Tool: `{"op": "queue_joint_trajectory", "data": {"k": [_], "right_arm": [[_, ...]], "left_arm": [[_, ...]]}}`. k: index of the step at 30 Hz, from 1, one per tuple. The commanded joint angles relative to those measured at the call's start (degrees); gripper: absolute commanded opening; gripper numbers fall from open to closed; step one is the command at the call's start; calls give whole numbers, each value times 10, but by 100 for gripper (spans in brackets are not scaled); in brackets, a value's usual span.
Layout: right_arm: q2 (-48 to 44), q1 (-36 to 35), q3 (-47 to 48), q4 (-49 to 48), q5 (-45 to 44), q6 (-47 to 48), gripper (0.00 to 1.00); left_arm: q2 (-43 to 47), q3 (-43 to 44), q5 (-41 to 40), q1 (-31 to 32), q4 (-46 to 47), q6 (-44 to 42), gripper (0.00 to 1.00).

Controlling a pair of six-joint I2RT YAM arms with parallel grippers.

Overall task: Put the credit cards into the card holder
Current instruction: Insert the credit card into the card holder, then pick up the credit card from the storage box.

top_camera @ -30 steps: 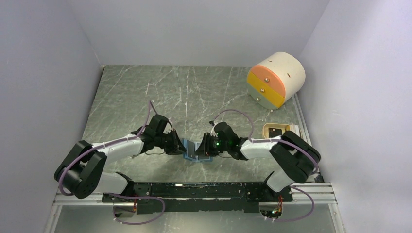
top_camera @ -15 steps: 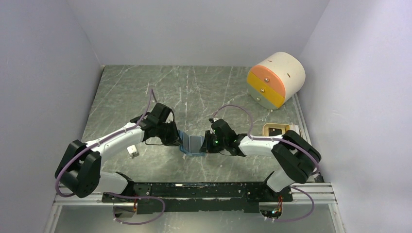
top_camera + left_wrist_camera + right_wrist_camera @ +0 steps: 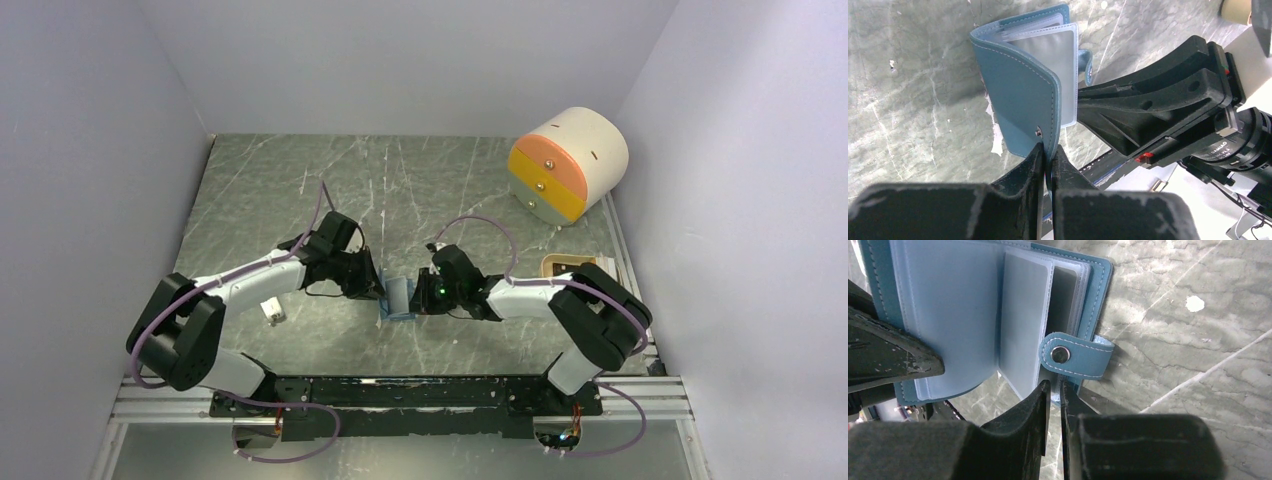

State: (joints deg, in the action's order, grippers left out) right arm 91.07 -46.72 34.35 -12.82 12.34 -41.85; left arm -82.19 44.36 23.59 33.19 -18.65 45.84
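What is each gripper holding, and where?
The card holder: left gripper pinches one cover's edge near its stud; right gripper, the opposite edge by the strap.

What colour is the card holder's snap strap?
The snap strap is blue with pale stitching; best in right wrist view.

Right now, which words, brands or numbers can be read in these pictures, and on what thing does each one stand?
"DAMIAO" (tiny, middle letters unsure): white print on the black round joint of the right arm, in the left wrist view.
Second line under it: too small to read.
Card holder: no writing, only a metal snap.
Round drawer box: no writing that can be read.
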Motion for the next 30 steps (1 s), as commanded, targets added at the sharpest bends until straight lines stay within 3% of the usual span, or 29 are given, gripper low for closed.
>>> {"op": "queue_joint_trajectory", "data": {"k": [1, 11, 18, 25, 30], "right_arm": [[-8, 0, 11, 82, -59, 21, 19], [-148, 56, 82, 292, -186, 89, 43], [-193, 176, 127, 390, -254, 170, 54], [-228, 270, 143, 407, -470, 280, 56], [-210, 342, 151, 402, -506, 376, 56]], "left_arm": [[-4, -8, 36, 3, 25, -2, 9], [-1, -7, 37, -1, 9, -23, 9], [-4, 0, 36, -5, -5, -48, 9], [-10, -9, 71, -4, 13, -70, 9], [-35, -5, 84, -4, 19, -93, 9]]}}
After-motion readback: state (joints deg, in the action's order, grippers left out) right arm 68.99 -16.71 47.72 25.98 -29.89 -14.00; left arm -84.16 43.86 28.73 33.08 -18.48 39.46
